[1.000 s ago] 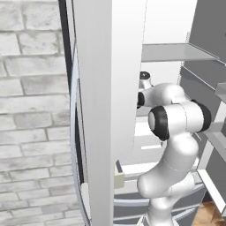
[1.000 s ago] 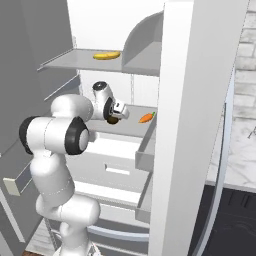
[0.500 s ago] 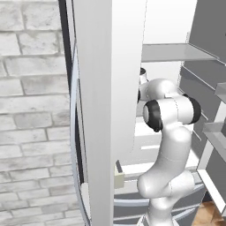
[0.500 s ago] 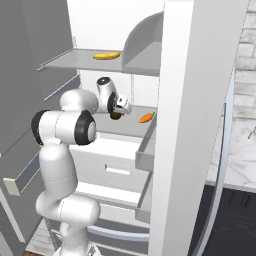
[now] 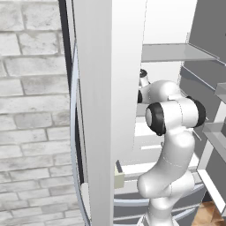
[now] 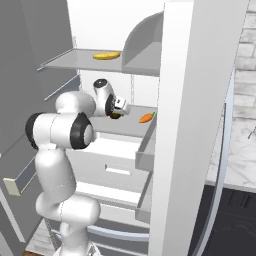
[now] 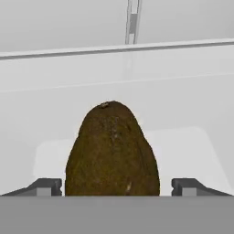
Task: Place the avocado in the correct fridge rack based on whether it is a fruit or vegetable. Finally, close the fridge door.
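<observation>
**Avocado resting on the carrot shelf**

Fridge [image 6: 200, 125] interior is standing open, white walls around two grey racks: the upper one bearing a banana [image 6: 106, 55], the lower rack [image 6: 131, 126] bearing a small orange item [image 6: 145, 118]. Reaching in over that lower rack, the gripper [image 6: 117, 107] is open around the avocado [image 7: 112, 151], fingertips [image 7: 45, 186] set well apart on either side. The orange item is lying just to its right, and the avocado's long axis is pointing across the gripper's approach.

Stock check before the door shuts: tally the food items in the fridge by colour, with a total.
Yellow: 1, the banana on the upper shelf.
Orange: 1, the small orange item on the fridge rack.
Dark brown: 1, the avocado on the lower rack.
Total: 3.
</observation>
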